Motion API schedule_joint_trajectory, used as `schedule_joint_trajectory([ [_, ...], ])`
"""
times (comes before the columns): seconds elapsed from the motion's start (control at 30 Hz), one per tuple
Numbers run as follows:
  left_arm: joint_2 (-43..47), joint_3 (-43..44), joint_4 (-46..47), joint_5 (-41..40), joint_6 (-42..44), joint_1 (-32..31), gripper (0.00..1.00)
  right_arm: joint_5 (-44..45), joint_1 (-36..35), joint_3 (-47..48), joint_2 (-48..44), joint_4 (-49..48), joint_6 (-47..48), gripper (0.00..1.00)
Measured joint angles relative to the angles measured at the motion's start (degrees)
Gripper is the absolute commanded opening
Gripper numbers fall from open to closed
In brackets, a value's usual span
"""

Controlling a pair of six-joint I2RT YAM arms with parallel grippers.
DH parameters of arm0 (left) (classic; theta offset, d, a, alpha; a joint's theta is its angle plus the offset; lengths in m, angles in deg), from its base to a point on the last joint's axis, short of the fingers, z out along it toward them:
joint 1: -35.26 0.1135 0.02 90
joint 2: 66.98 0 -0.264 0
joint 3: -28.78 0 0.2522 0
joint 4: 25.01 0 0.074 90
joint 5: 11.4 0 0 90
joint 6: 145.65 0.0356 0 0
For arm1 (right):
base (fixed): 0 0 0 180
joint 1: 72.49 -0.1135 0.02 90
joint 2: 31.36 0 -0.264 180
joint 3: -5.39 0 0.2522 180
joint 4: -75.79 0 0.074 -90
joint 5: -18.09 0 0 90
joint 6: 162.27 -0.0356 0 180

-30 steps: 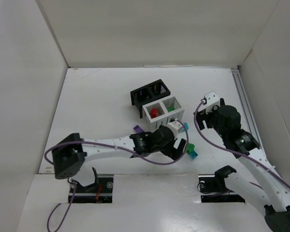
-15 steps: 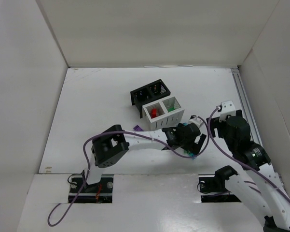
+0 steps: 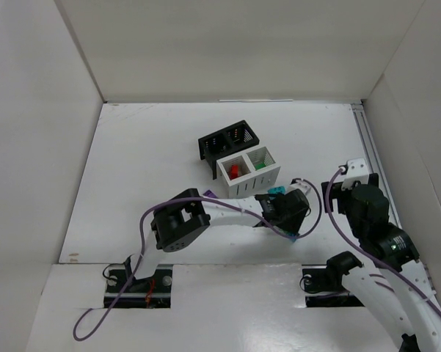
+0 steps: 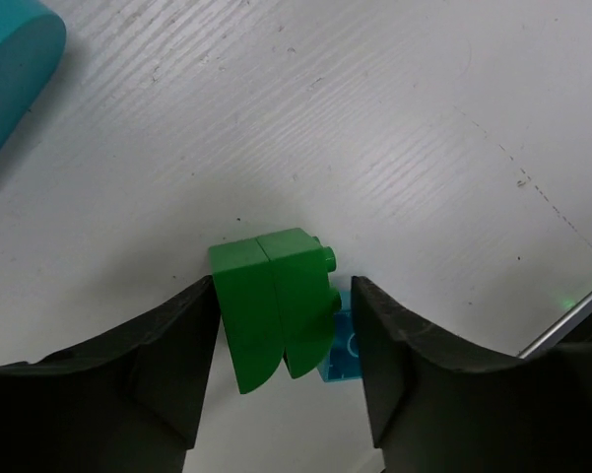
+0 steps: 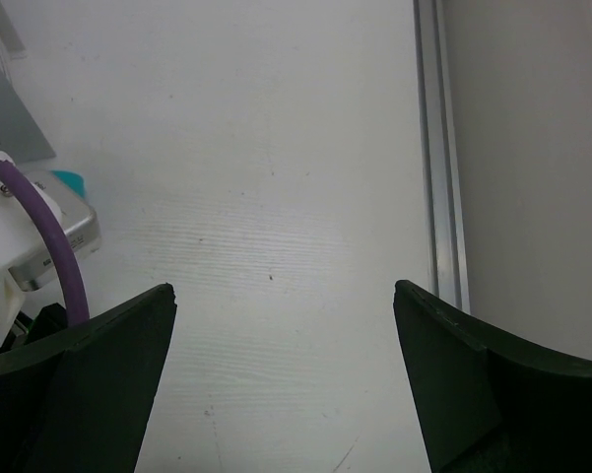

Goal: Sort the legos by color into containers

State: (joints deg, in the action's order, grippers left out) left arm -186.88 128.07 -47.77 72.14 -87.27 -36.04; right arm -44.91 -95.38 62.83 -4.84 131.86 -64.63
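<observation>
Nearest me, the right arm [image 3: 367, 220] has pulled back toward the metal rail [image 5: 438, 148] at the right edge. A second ago it was a little further in, over bare tabletop. Its jaws are spread wide with nothing between them, only bare tabletop [image 3: 147, 169] underneath. To me that looks like making room.

The left arm [image 3: 227, 213] has used that room. A second ago its jaws were in front of the white bin [image 3: 271, 180]. Now the arm has swung across to the right, over the spot where the small pile lay. From its wrist camera, the jaws are down on either side of a green brick [image 4: 276, 315] that sits on the tabletop. One jaw is touching it or nearly so, and the other is a sliver away. I would call that a narrow straddle rather than a firm hold. A teal brick [image 4: 340, 350] is tucked against the green one on the far-jaw side and may get pinched along with it.

A little beyond, a rounded teal piece [image 3: 277, 191] lies just by the front corner of the white bin, and a purple brick [image 3: 209, 194] shows past the arm on the left. The white bin already has red [image 3: 235, 170] in its left compartment and green [image 3: 258, 165] in its right. So the green brick probably belongs in the right side, a short lift away.

Furthest off, the black bin [image 3: 205, 150] touches the white one's back corner. Its contents are too small to make out.
</observation>
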Motion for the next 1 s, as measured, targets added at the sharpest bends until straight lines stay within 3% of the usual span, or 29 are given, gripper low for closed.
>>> schedule_joint_trajectory([
  [0.07,0.0,0.0,0.02,0.44,0.02,0.0,0.44,0.11,0.0,0.0,-0.04,0.22,-0.02,0.96],
  [0.3,1.75,-0.87,0.11,-0.17,0.79,0.07,0.39,-1.14,0.0,-0.04,-0.59,0.5,0.15,0.96],
  [0.5,16.2,-12.09,4.07,-1.11,3.17,2.34,0.39,-9.09,0.0,-0.35,-0.33,-1.51,2.51,0.98],
  [0.67,34.56,-25.11,11.74,-0.55,11.13,5.66,0.4,-19.98,0.0,-0.24,2.73,-3.61,3.98,0.98],
  [0.8,47.98,-35.82,17.55,4.74,20.5,5.38,0.44,-33.68,0.0,1.55,6.73,-5.57,5.25,0.98],
  [1.0,56.52,-41.64,19.39,10.43,31.32,5.01,0.42,-58.01,0.09,4.46,12.41,-13.6,3.34,0.97],
])
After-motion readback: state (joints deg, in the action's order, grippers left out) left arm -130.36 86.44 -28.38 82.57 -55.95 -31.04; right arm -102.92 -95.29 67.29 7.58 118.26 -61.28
